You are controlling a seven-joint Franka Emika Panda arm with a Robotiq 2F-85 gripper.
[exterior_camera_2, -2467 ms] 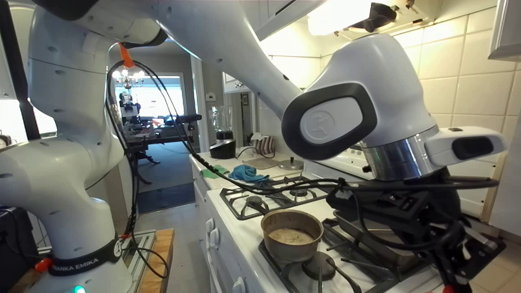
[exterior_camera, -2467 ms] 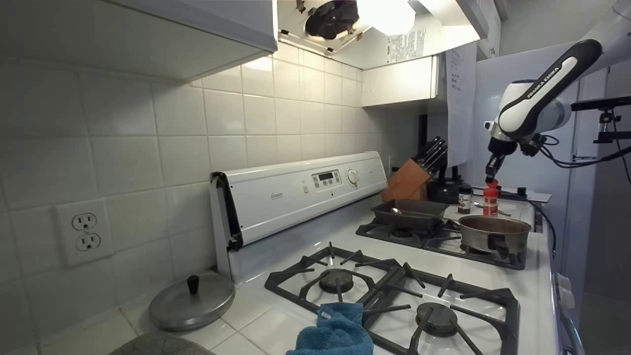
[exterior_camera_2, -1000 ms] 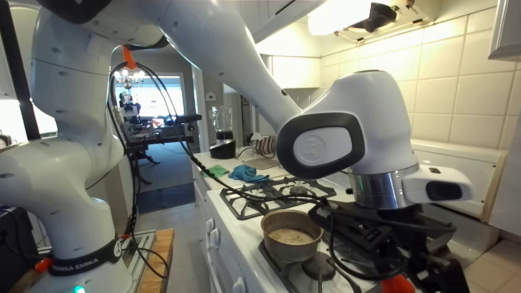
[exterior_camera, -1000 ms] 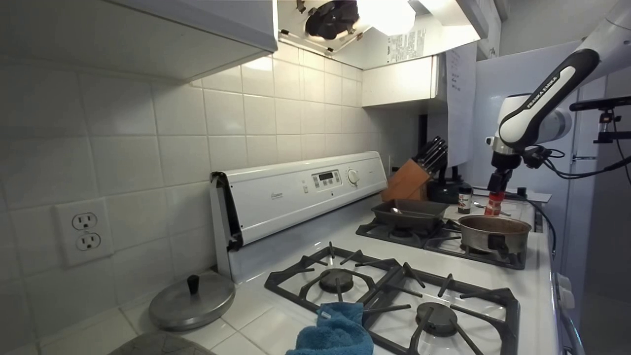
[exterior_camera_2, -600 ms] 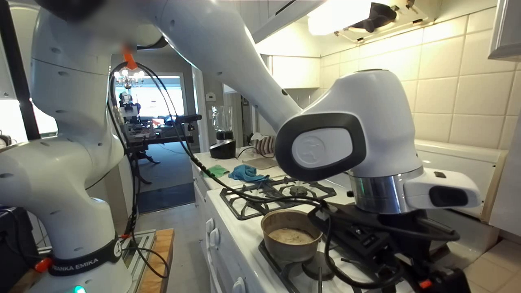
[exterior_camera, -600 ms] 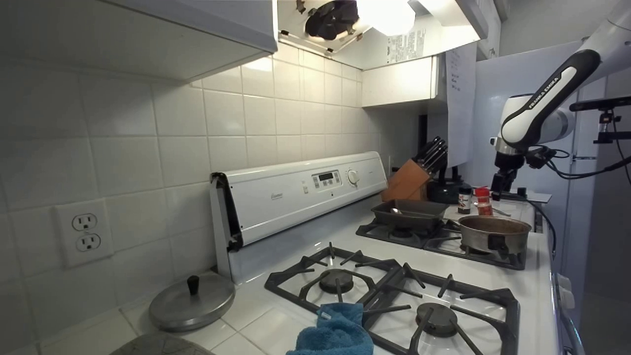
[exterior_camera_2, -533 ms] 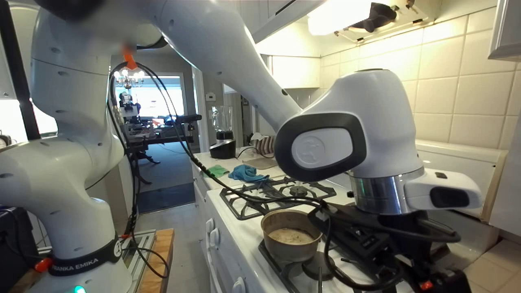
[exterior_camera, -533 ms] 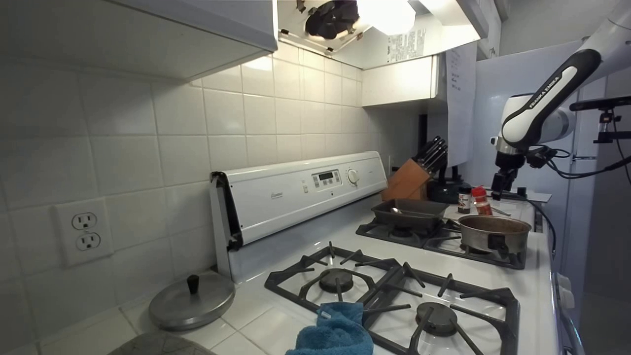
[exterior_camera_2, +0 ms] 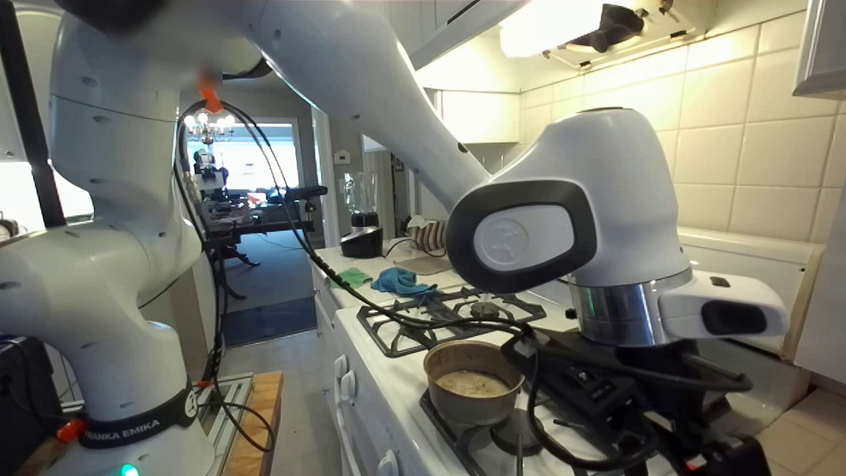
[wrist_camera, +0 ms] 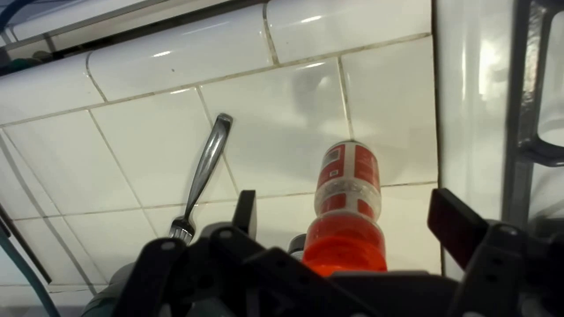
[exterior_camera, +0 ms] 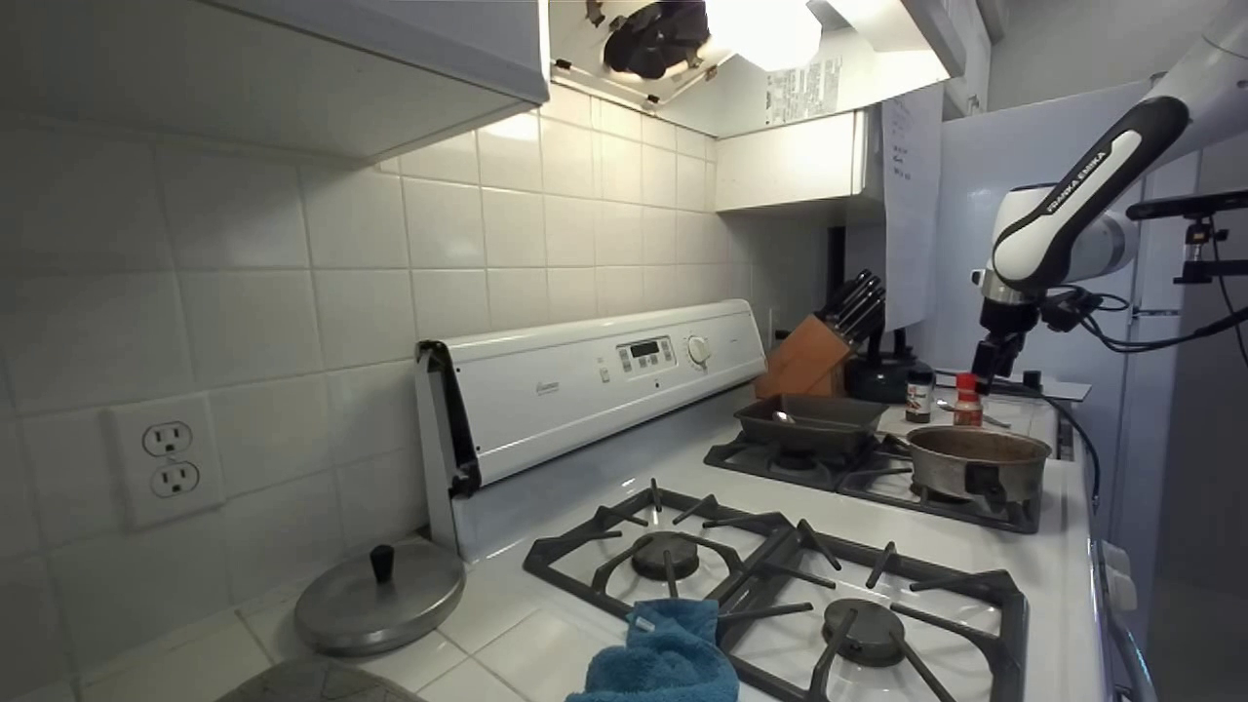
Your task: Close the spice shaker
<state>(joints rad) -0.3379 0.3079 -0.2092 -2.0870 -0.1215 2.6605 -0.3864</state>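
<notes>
Outlet [exterior_camera: 170,458]: white, set in the tiled wall, far left in an exterior view.
Lid [exterior_camera: 380,604]: round metal with a black knob on top, lying on the near desk [exterior_camera: 531,643].
Blue cloth [exterior_camera: 668,653]: bunched at the edge of the stove [exterior_camera: 770,492], overlapping the near grate in that view.
Knife block [exterior_camera: 801,359]: wooden, leaning, dark handles pointing up and to the right.
Baking pan [exterior_camera: 809,429]: dark, rectangular, on the far grate toward the wall.
Kettle [exterior_camera: 877,380]: black, partly hidden behind knife block and baking pan.
Dark-capped bottle [exterior_camera: 918,397]: upright, near the shaker, to its left.
Fork [wrist_camera: 209,163]: flat on the white tiles of the far desk [wrist_camera: 145,132], apart from the shaker in the wrist view.
Spice shaker [exterior_camera: 966,402]: upright on the far desk, red cap uppermost, beyond the pot; whether the cap is closed I cannot tell.
Pot [exterior_camera: 941,470]: worn metal, on a burner; pale contents show in an exterior view.
Jaws: spread wide, the shaker standing between the fingers [wrist_camera: 243,212] in the wrist view with a gap on either side.
Arm [exterior_camera: 1072,190]: white and black, reaching in from the right, wrist pointing down.
</notes>
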